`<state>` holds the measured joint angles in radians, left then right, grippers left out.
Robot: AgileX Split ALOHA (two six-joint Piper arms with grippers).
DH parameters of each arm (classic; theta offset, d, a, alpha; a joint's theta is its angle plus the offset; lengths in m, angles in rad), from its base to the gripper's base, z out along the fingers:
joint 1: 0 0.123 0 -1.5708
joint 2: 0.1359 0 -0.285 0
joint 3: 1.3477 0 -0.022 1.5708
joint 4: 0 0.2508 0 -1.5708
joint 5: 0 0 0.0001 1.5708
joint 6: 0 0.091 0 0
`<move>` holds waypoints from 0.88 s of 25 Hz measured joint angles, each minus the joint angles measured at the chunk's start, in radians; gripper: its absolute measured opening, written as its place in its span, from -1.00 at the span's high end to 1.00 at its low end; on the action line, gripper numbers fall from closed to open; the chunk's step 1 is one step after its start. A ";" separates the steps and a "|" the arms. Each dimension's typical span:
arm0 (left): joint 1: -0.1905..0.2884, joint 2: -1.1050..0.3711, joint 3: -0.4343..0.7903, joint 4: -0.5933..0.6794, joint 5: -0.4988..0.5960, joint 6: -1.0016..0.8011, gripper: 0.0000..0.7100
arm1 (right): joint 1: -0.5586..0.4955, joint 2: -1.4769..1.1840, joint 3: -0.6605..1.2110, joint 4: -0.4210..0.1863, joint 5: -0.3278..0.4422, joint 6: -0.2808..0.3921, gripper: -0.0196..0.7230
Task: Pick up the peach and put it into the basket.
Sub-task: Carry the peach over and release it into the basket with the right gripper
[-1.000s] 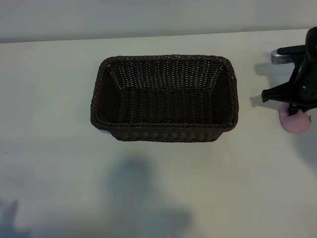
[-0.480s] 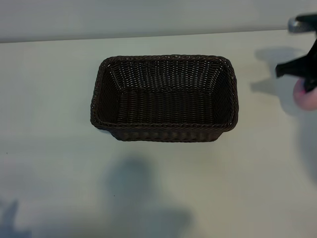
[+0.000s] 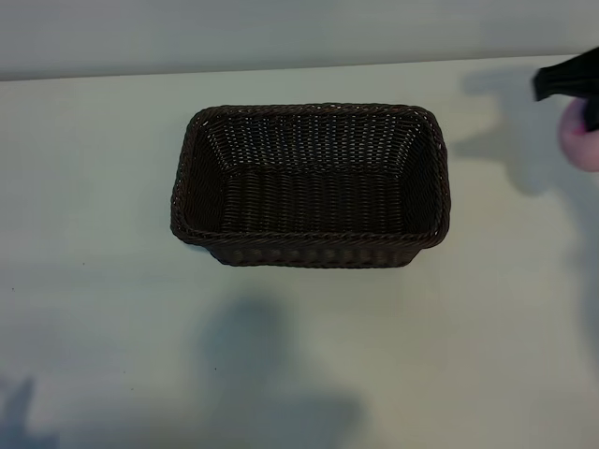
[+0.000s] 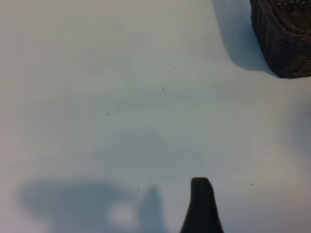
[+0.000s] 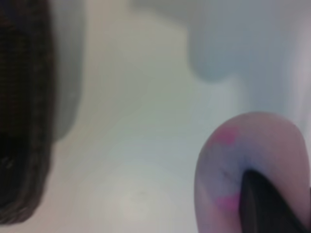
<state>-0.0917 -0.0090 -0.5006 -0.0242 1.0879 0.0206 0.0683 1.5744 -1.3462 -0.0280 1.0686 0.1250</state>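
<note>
Clamping the peach (image 3: 581, 138), right gripper (image 3: 588, 120) beside the basket (image 3: 310, 253), above table (image 3: 94, 187).

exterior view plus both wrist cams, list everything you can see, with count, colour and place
basket: one, dark brown wicker, middle of the table, nothing in it
peach: one, pale pink, at the right edge of the exterior view, held above the table
table: one, white, under everything
right gripper: one, black, at the right edge, shut on the peach
left gripper: one, black, open, over bare table near a basket corner
</note>
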 joint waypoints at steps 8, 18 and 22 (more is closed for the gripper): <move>0.000 0.000 0.000 0.000 0.000 0.000 -0.53 | 0.269 0.003 -0.070 0.017 -0.001 0.040 0.84; 0.000 0.000 0.000 0.000 0.000 0.000 -0.53 | 0.412 0.159 -0.194 0.019 -0.023 0.065 0.84; 0.000 0.000 0.000 0.000 0.000 0.000 -0.53 | 0.413 0.239 -0.218 0.019 -0.054 0.065 0.84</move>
<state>-0.0917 -0.0090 -0.5006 -0.0242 1.0879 0.0206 0.4815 1.8139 -1.5642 -0.0090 1.0147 0.1898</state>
